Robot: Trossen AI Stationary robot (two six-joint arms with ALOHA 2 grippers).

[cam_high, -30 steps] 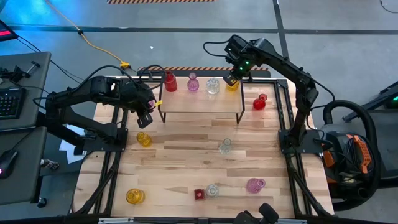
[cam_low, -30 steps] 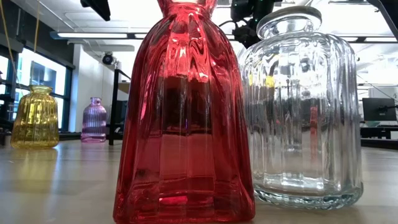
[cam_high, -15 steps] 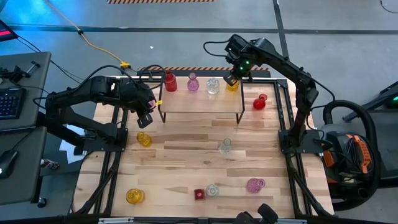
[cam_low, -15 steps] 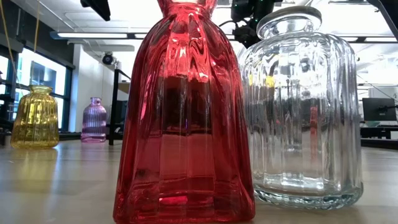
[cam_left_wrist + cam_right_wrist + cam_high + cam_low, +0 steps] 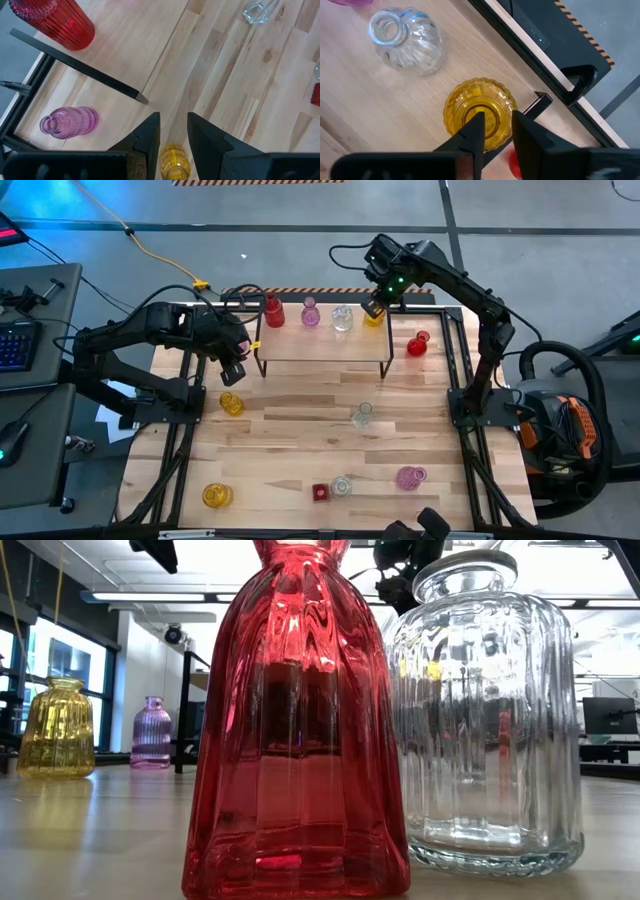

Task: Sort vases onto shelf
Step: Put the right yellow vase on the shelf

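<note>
The shelf [image 5: 322, 340] top is bare in front of its four vases [image 5: 310, 313]; the table [image 5: 300, 420] middle holds only a clear vase [image 5: 363, 415].

Robotics lab: concrete floor [image 5: 300, 205], hazard tape [image 5: 258, 183], keyboard desk [image 5: 30, 330].

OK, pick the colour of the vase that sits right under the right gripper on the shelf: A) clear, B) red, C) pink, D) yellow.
D: the right gripper hangs over the open mouth of a yellow vase at the end of the shelf, next to a clear vase; the high view shows the same yellow vase under that gripper.
</note>
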